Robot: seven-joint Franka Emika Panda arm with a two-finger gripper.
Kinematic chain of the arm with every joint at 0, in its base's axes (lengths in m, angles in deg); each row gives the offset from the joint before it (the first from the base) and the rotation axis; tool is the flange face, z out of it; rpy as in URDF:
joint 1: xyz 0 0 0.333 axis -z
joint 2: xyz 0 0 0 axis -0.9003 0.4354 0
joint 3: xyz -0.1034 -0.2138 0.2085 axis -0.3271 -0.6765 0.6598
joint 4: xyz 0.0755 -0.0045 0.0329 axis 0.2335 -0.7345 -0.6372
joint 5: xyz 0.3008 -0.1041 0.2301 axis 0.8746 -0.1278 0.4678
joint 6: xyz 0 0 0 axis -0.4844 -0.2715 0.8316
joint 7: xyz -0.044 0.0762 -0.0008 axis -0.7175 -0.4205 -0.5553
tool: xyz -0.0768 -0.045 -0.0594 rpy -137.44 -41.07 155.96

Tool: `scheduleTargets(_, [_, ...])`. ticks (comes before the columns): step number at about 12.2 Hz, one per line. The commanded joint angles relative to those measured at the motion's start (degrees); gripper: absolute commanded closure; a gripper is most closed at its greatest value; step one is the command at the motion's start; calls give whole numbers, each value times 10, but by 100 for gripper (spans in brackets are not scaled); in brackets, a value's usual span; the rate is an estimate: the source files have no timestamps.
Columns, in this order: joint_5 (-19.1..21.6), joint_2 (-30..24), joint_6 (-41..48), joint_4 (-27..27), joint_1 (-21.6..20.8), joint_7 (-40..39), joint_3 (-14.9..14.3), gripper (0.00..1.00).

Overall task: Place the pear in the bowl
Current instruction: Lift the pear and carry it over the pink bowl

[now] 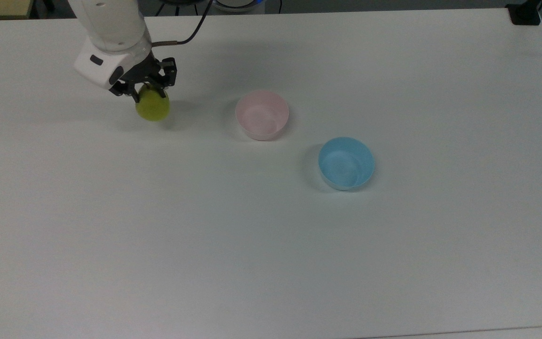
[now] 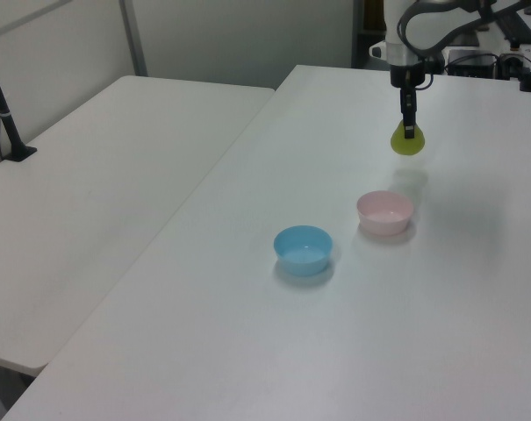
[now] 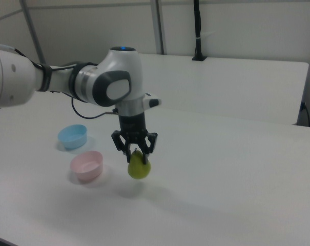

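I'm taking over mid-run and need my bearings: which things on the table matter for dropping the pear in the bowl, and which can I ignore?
Part of the job:
- pear, held off the table by the gripper
- pink bowl, empty, the target

Just lying about:
- blue bowl, empty, on the top view's right of the pink one

The desk (image 1: 271, 263) is smooth, matt white laminate. Both bowls look like smooth plastic with a soft sheen: the pink bowl (image 1: 262, 115) and, at its 4 o'clock in the top view, the blue bowl (image 1: 346, 163). The pear (image 3: 139, 167) has a smooth, slightly glossy yellow-green skin. The arm (image 3: 106, 84) wears glossy white and grey plastic shells; its claw (image 3: 135, 151) is matt black
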Motion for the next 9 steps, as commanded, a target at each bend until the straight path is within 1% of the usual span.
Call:
scheduleTargets(1, [1,-36,27,-7,-48,70,-2,62])
scheduleTargets(4, [14,-42,43,-7,-112,151,-2,62])
scheduleTargets(9, [15,-30,32,-7,-185,244,-2,62])
